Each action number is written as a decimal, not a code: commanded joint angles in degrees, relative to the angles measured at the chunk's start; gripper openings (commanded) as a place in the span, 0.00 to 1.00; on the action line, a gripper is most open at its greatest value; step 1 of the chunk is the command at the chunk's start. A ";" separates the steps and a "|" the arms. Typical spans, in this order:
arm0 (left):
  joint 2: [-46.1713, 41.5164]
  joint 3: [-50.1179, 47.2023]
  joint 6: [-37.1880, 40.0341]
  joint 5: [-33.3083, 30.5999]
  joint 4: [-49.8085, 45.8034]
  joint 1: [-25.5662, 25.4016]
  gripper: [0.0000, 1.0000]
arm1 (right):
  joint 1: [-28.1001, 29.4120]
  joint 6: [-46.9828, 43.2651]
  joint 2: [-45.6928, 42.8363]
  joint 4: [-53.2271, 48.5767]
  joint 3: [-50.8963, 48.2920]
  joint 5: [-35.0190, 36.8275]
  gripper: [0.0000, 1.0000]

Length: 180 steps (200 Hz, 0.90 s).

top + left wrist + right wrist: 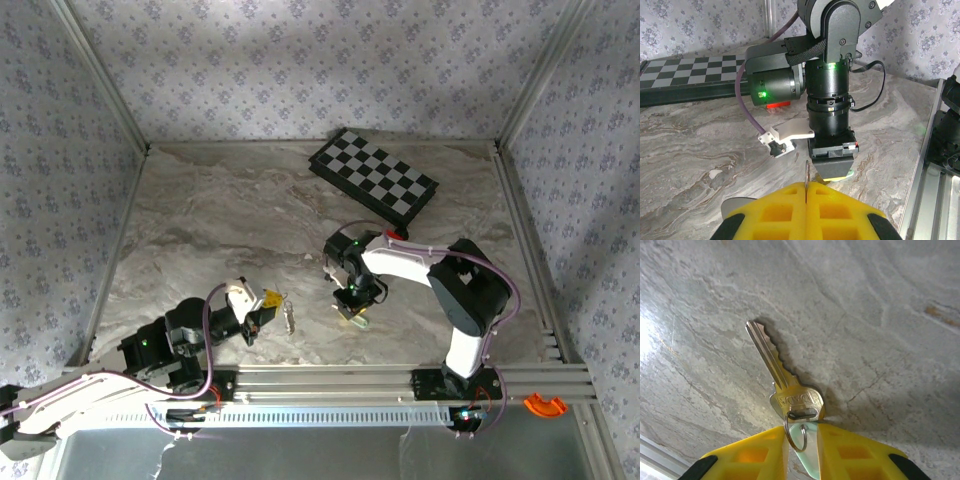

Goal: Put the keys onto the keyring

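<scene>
At lower centre the right jaws are part open around the mint-green piece (807,450), its light, stiff, slick key (782,385) flat on the counter (880,315) and best taken by the broad head; the left jaws clamp what looks like the keyring (806,174).

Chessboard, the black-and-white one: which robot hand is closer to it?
Right. The right gripper is on the chessboard's near side, pointing down at the table partway back toward the arm bases. The left gripper is farther away, further off to the left.
</scene>
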 commanded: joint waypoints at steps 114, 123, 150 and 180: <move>-0.38 0.96 -1.28 0.17 2.22 -0.31 0.00 | 0.57 0.84 -3.53 1.16 -2.90 -0.61 0.14; -0.43 0.97 -1.29 0.23 2.14 -0.31 0.00 | 0.70 0.84 -3.51 1.30 -2.95 -0.62 0.14; -0.51 1.06 -1.52 0.34 1.96 -0.31 0.00 | 0.99 0.66 -3.69 1.75 -2.99 -0.61 0.14; -0.51 1.06 -1.57 0.43 2.04 -0.31 0.00 | 1.02 1.17 -4.06 2.60 -3.29 -0.46 0.16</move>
